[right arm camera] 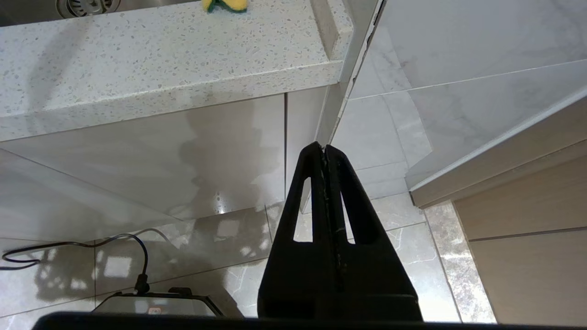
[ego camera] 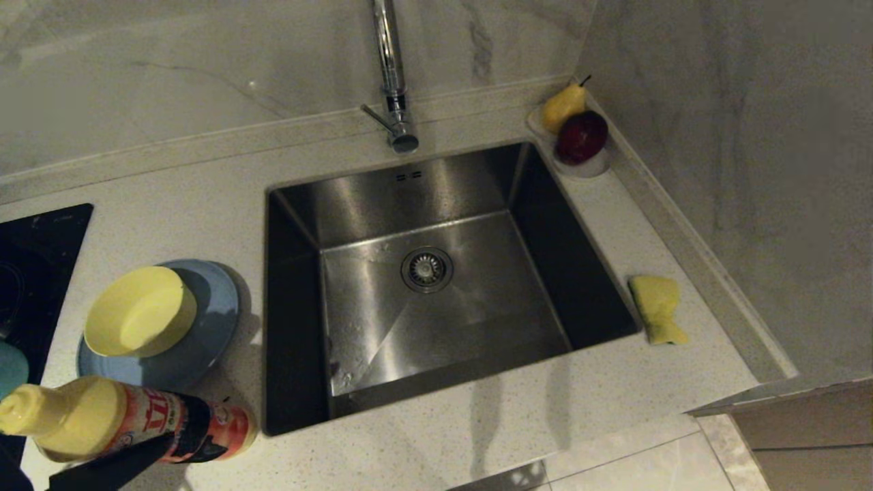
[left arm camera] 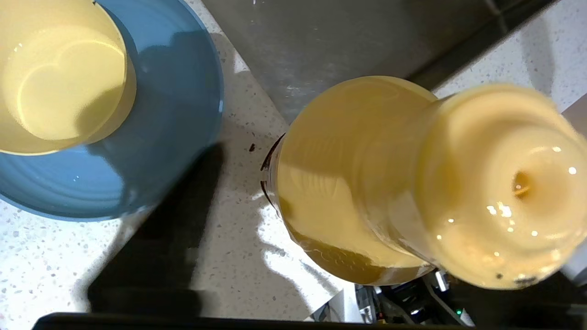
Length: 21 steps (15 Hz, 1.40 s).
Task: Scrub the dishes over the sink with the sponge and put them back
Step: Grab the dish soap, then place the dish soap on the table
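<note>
Getting ready to wash: nothing is over the sink [ego camera: 436, 198] yet.

The left end effector [ego camera: 112, 467] is at the near left corner of the sink, right by a bottle with a yellow cap [ego camera: 102, 416]. It is open, not yet gripping. The right end effector [right arm camera: 326, 153] is shut tight on nothing and hangs out past the table [ego camera: 204, 204] edge in front of the sink. The yellow bowl [ego camera: 140, 311] sits on the blue plate [ego camera: 211, 320] just left of the sink, and the teal bowl [ego camera: 10, 368] is further left. The sponge [ego camera: 657, 308] lies on the table just right of the sink. I think scrubbing has not started. Next, the left arm must grip the bottle. Later, one arm needs the sponge and the other needs a dish, and both must meet over the sink.
</note>
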Available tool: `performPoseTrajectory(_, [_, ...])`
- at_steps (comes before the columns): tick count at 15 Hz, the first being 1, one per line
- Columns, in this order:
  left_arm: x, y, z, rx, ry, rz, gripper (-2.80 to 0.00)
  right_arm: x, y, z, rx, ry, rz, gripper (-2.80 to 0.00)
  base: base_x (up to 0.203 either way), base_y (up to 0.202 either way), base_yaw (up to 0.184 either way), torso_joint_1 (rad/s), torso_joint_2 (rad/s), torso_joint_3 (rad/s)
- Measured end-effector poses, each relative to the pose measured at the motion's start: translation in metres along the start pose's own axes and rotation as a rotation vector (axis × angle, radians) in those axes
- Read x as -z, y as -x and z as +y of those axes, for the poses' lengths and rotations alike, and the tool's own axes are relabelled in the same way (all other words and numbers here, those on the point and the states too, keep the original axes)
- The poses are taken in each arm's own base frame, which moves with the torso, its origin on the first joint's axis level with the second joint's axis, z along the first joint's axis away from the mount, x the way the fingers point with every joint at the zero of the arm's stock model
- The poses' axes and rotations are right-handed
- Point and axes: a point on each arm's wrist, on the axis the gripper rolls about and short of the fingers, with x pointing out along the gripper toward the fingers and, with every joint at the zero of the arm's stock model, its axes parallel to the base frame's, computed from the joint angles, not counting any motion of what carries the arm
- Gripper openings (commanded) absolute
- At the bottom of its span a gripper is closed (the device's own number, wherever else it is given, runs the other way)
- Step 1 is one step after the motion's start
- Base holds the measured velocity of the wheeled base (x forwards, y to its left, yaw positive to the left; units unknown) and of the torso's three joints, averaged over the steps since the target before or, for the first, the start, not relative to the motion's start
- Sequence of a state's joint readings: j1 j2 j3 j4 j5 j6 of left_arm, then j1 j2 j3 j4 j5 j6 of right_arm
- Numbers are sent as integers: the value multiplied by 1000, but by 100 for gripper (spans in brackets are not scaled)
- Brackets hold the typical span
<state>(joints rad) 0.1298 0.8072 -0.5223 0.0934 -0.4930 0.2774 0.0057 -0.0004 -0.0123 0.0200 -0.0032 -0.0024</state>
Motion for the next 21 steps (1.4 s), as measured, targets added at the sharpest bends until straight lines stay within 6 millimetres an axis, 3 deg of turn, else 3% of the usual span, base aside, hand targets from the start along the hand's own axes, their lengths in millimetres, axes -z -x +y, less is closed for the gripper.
performPoseTrajectory(13, [-6,8,-3,14,18,-45,-280,0,0,0,0,0,0,-280,0,0,0,0,0,0])
performPoseTrajectory(18, [-55,36,-4,-36,66,-214,-280,0,0,0,0,0,0,-280,0,0,0,0,0,0])
performPoseTrajectory(21, [-81,47,0,-159,55,-266,-280,0,0,0,1,0,0,-280,0,0,0,0,0,0])
